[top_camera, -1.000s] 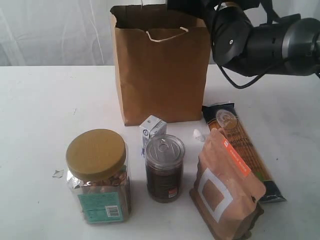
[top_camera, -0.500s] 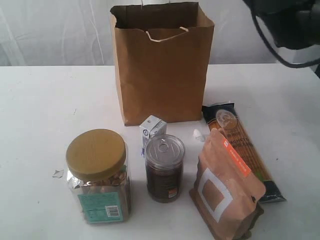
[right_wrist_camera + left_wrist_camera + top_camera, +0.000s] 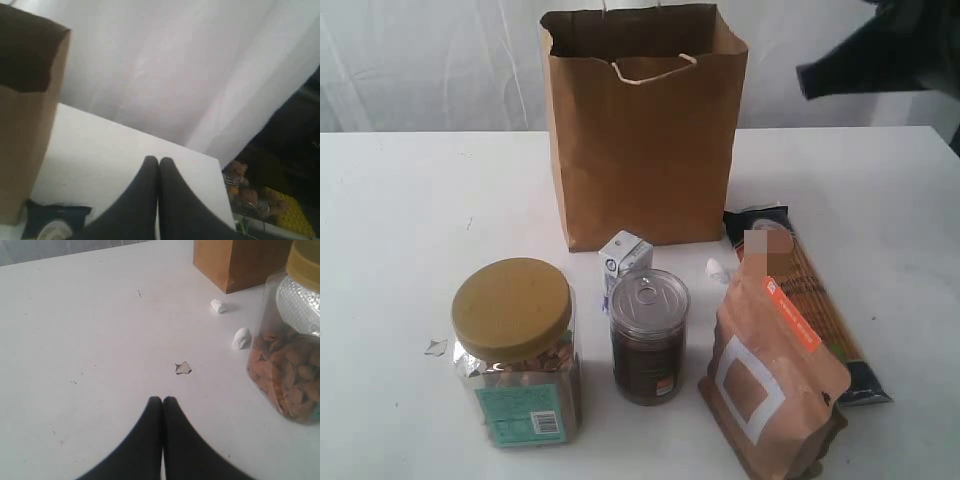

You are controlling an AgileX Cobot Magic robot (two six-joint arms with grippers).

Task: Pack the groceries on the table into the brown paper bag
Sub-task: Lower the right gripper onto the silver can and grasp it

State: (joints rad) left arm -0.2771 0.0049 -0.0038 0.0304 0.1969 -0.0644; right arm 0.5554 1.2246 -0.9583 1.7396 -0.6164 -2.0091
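Left gripper [image 3: 163, 401]: jaws pressed together, nothing in them, low over bare table [image 3: 75, 330] near the jar [image 3: 290, 355]. Right gripper [image 3: 158, 161]: jaws also closed tight, empty, raised beside the top of the brown paper bag [image 3: 645, 130]; its arm [image 3: 885, 55] shows blurred over the far right corner. Brown paper bag upright, open, mid-table toward the far edge. Carton [image 3: 625, 257] just in front of it, can [image 3: 649, 335] just in front of the carton. Jar left of the can, pouch [image 3: 770, 385] right of it, both by the near edge. Spaghetti pack [image 3: 815, 310] flat, running from the bag's right base toward the near right corner, partly behind the pouch.
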